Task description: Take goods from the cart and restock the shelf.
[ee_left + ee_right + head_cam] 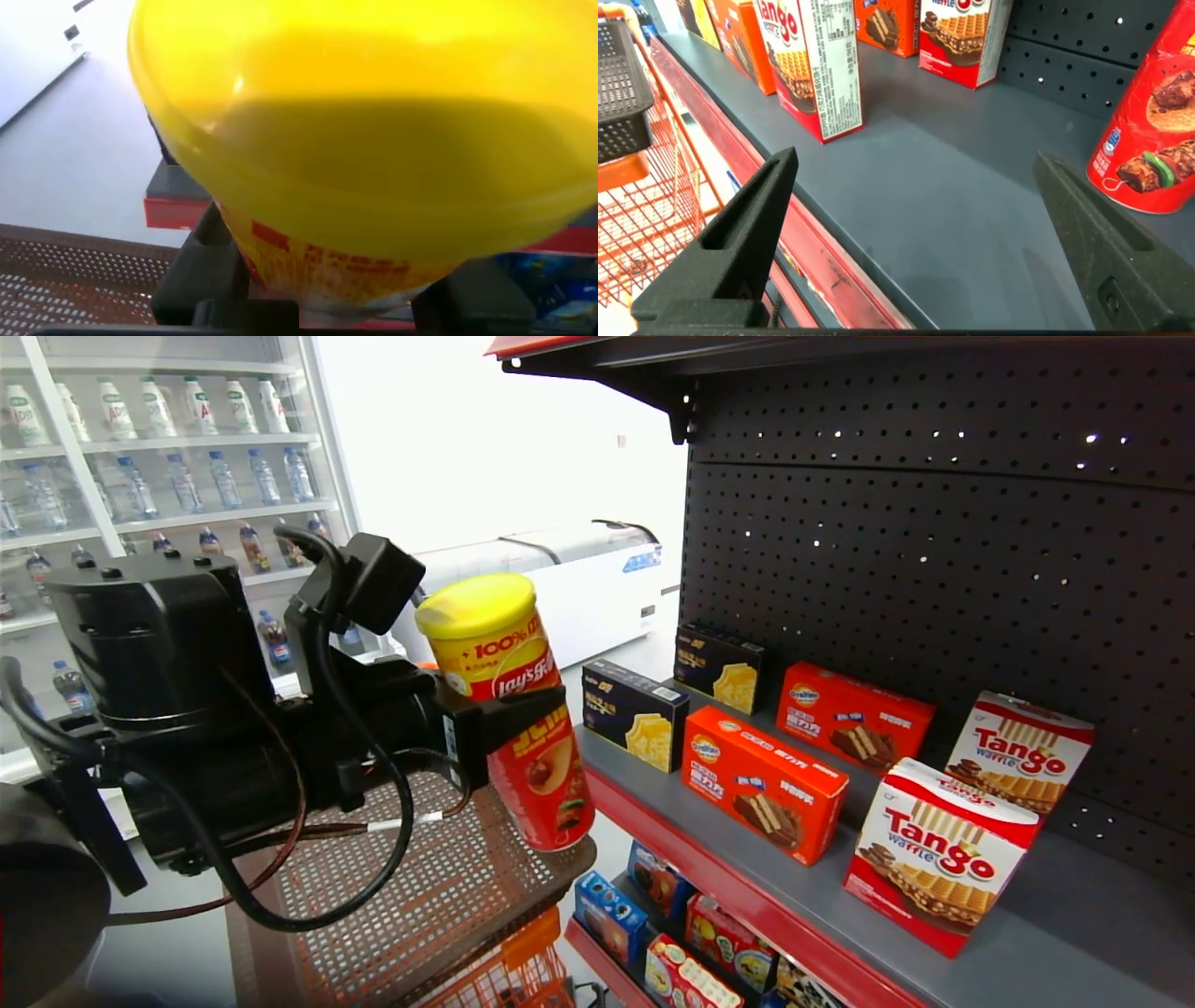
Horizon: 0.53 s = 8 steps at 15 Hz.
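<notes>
A red chips can with a yellow lid is held upright and slightly tilted in my left gripper, which is shut on its middle. It hangs over the cart's mesh top, just left of the grey shelf board. In the left wrist view the yellow lid looms close, and my left gripper clamps the can below it. My right gripper is open above a bare stretch of the shelf board, with nothing between its fingers. Another red can stands beside it.
On the shelf stand dark boxes, orange boxes and wafer boxes, with a perforated back wall behind. More goods sit on the lower shelf. The orange cart basket is next to the shelf edge. A drinks fridge stands behind.
</notes>
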{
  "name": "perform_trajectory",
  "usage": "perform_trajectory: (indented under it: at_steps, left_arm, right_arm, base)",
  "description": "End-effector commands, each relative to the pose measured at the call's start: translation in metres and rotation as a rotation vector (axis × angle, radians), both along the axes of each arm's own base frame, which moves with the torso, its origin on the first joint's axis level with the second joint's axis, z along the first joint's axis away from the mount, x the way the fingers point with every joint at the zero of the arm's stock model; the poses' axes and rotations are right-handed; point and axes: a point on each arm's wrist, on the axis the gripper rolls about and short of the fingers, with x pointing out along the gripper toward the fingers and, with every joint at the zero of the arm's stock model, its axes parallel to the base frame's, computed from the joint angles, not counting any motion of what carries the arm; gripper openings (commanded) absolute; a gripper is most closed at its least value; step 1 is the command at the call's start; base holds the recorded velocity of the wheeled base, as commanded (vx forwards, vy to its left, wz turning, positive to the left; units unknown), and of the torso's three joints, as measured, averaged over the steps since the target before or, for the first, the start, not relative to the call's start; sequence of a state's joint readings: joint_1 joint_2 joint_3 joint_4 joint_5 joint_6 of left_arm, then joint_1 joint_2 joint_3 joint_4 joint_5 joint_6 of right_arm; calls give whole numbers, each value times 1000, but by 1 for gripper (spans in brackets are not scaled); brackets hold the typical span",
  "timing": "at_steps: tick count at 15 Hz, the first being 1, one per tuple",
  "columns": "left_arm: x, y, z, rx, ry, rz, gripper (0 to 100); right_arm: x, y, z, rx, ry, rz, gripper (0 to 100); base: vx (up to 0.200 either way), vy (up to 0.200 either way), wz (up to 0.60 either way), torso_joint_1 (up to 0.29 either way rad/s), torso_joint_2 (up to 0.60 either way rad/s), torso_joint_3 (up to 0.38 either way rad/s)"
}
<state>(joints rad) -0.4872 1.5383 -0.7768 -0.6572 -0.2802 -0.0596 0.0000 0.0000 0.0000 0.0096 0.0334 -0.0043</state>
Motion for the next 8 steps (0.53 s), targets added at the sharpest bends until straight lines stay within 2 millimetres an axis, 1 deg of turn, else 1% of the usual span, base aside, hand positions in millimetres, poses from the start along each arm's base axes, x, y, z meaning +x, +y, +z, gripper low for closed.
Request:
perform_trajectory:
  at_steps: [1, 3, 5, 8]
  left_arm:
    - [-5, 3, 2, -2, 7, -28, 0]
    - [-6, 3, 2, 1, 26, -74, 0]
    - [-17, 8, 1, 13, 67, -125, 0]
    - [-36, 20, 8, 17, 112, -199, 0]
  right_arm:
    - [0, 0, 0, 0, 1, 0, 100]
    - [0, 0, 0, 0, 1, 0, 100]
    - [0, 0, 0, 0, 1, 0, 100]
    - [0, 0, 0, 0, 1, 0, 100]
  base:
    - [0, 0, 0, 0, 0, 0]
    - [0, 0, 0, 0, 0, 0]
    - [0, 0, 0, 0, 0, 0]
    - [0, 0, 0, 0, 0, 0]
